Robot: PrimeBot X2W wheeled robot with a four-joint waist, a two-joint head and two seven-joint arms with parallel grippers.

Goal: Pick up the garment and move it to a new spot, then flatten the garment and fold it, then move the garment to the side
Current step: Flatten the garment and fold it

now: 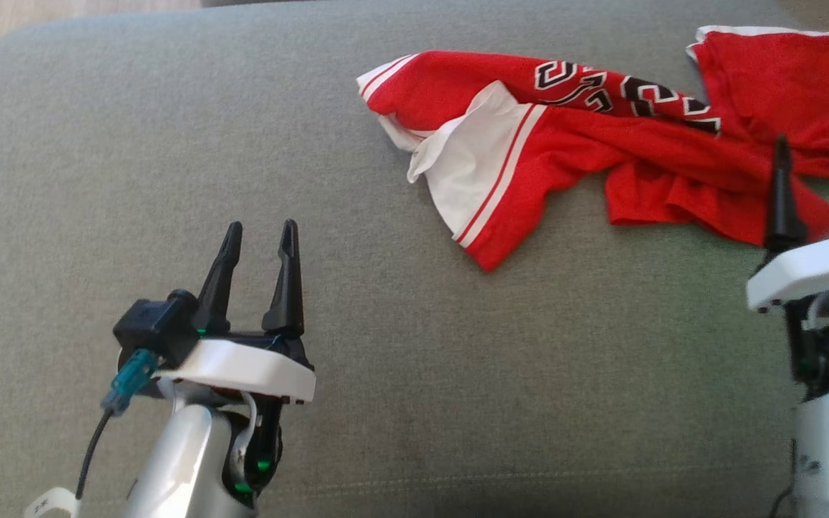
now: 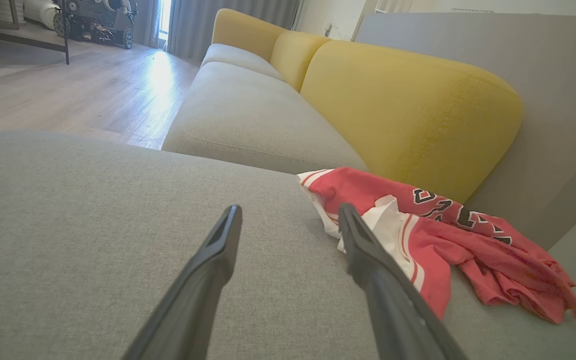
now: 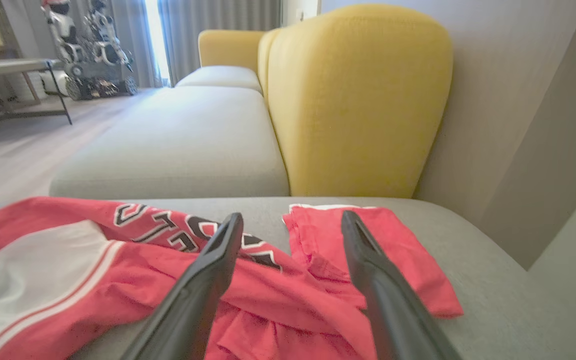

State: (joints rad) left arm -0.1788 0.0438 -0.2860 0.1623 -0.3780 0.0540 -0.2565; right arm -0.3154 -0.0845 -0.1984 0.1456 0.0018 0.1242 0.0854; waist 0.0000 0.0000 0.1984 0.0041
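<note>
Garment point(image 1: 580, 137): red sports jersey of thin cloth, white side panel, black-and-white lettering. Location? (CLERK)

On the grey woven sofa seat cushion point(image 1: 170, 108), at one to two o'clock in the head view. Condition: rumpled, twisted through the middle, layers overlapping. A mustard-yellow back cushion point(image 2: 408, 100) stands behind it. (CHECKER)

Left gripper point(image 1: 262, 230)? (CLERK)

At seven o'clock, fingers spread, nothing between them, over bare cushion and well apart from the cloth. (CHECKER)

Right gripper point(image 1: 817, 147)? (CLERK)

At four o'clock, by the frame's edge. Its fingers are parted with nothing pinched, and their tips lie over the jersey's right-hand end. (CHECKER)

Step in hand? (CLERK)

Judged: flattening, not yet begun. The jersey lies loose and unfolded, and whether this is its new spot cannot be told. (CHECKER)

Next move requires? (CLERK)

Probably one grip at each end. The right gripper would come down on the hem beneath it. The left would travel toward one o'clock to the white-trimmed edge. Then both would draw apart to spread the cloth. The pinch should be shallow, because thin fabric bunches and the layers under it may lift too. (CHECKER)
</note>
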